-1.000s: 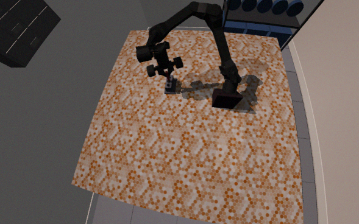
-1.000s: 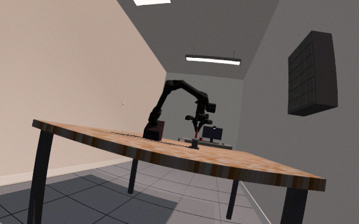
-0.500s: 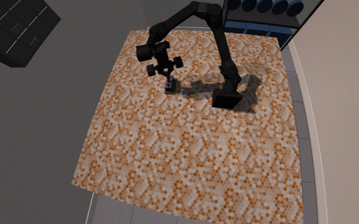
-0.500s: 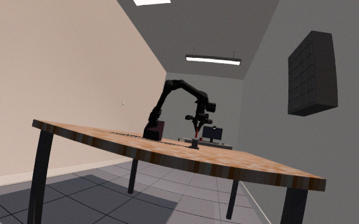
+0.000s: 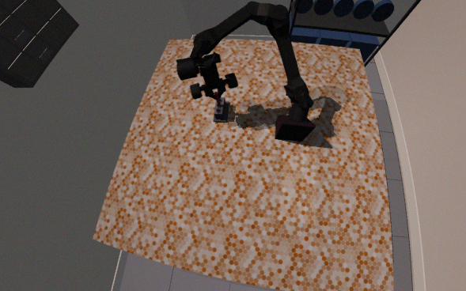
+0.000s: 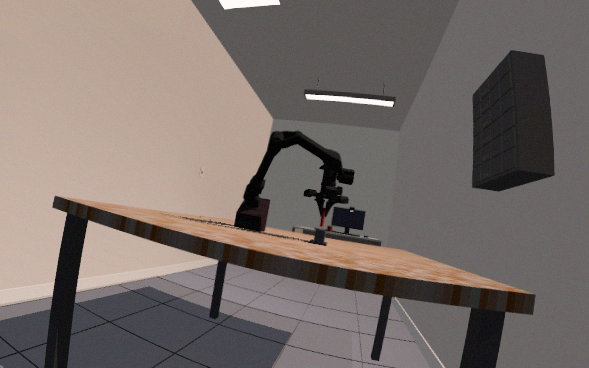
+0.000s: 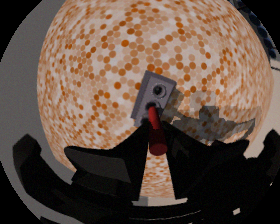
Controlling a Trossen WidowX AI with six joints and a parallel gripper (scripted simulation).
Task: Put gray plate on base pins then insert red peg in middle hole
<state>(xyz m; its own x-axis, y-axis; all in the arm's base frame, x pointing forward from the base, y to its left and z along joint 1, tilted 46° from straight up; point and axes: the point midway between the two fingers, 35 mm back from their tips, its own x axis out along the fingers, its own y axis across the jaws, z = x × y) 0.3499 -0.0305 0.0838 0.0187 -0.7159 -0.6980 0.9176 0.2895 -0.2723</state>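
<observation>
The gray plate [image 5: 217,115] [image 7: 166,100] appears to lie flat on the base [image 5: 221,120] [image 6: 319,243], its holes facing up. My gripper [image 5: 217,94] [image 6: 323,212] [image 7: 155,124] is above it, shut on the red peg [image 5: 217,100] [image 6: 323,219] [image 7: 154,117]. The peg's lower end is at the plate's middle hole in the wrist view. Whether it has entered the hole cannot be told. The far hole shows in the wrist view; the near end of the plate is partly hidden by the fingers and peg.
The arm's dark base block [image 5: 293,130] [image 6: 252,215] stands on the patterned table [image 5: 251,205] [image 6: 367,257], to the right of the plate in the top view. The arm arches above the table between them. A shelf rack with blue items [image 5: 334,37] stands beyond the table's far edge.
</observation>
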